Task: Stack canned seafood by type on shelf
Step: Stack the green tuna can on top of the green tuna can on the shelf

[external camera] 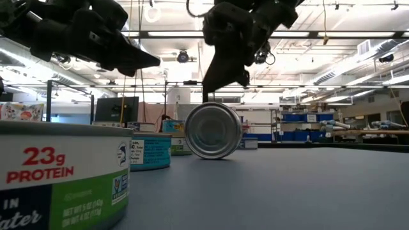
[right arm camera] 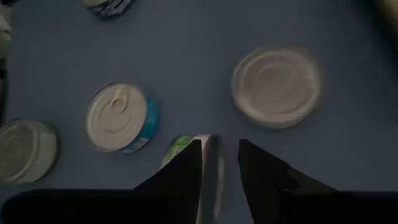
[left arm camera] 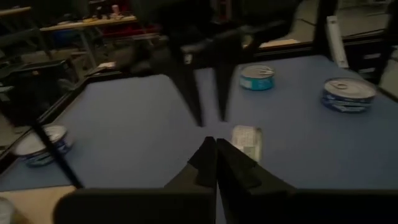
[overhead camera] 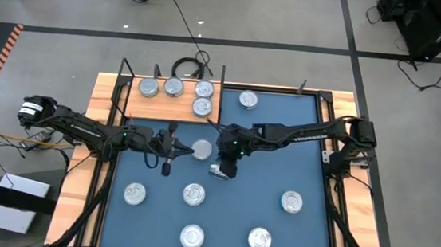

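Observation:
Several round silver tins [overhead camera: 174, 87] sit flat on the light-brown shelf board [overhead camera: 130, 106] at the table's far left. Others lie spread over the blue mat [overhead camera: 283, 145]. One tin [external camera: 214, 131] stands on its edge on the mat, its flat face toward the near side. My right gripper [external camera: 227, 86] hangs open just above this tin, and a gap shows between fingertips and rim. In the right wrist view the tin's wall [right arm camera: 211, 165] shows below the fingers. My left gripper [left arm camera: 216, 165] is shut and hovers to the left of it. A flat tin [overhead camera: 202, 149] lies between the two grippers.
Thin black uprights [overhead camera: 125, 69] stand at the shelf's corners. More tins rest on the near half of the mat [overhead camera: 193, 193], and one lies by the far edge [overhead camera: 247, 100]. A labelled tin [external camera: 61, 179] sits close in the low view. Cables lie on the floor beyond the table.

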Available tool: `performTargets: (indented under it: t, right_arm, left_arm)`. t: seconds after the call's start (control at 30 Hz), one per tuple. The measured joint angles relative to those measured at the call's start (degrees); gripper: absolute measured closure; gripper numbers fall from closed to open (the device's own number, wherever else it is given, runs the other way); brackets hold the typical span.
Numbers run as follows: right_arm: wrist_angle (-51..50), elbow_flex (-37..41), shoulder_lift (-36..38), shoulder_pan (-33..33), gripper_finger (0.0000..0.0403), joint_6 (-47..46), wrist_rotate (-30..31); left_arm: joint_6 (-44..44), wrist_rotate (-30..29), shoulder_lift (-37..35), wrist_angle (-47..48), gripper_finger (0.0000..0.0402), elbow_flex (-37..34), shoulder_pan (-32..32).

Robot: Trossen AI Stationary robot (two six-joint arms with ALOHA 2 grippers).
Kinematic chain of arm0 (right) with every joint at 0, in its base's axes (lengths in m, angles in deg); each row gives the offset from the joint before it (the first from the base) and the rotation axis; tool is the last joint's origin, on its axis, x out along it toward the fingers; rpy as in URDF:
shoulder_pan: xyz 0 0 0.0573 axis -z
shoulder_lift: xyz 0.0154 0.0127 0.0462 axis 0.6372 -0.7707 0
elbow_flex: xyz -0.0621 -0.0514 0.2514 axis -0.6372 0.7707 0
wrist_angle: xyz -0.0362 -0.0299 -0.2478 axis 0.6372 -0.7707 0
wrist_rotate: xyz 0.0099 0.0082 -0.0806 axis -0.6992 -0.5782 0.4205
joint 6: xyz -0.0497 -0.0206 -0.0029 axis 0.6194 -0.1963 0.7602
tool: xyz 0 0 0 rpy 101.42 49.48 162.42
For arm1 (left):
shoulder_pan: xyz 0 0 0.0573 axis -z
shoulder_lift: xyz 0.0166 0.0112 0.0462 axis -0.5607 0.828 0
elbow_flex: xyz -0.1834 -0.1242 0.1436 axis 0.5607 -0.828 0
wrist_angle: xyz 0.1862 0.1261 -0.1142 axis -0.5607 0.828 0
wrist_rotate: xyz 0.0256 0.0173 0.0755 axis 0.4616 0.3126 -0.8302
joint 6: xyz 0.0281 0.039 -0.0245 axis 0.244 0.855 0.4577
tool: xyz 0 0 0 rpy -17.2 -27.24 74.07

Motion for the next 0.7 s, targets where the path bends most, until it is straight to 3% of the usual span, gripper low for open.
performTargets:
  t: [0.3, 0.47, 0.7]
  right_arm:
    - [-3.5, 0.0, 3.9, -3.2, 0.0394, 12.5, 12.5]
    - [-8.4, 0.0, 4.3, -4.5, 0.0393, 13.6, 15.3]
    - [-4.1, 5.2, 5.6, -4.9, 0.04, 15.7, 14.8]
  left_arm:
    - [0.1, 0.9, 0.0, -0.1, 0.0392, 0.7, 0.0]
    - [0.9, 3.7, 0.0, 3.5, 0.0392, 2.7, 0.0]
    - [1.4, 3.5, 0.0, 4.1, 0.0396, 3.7, 0.0]
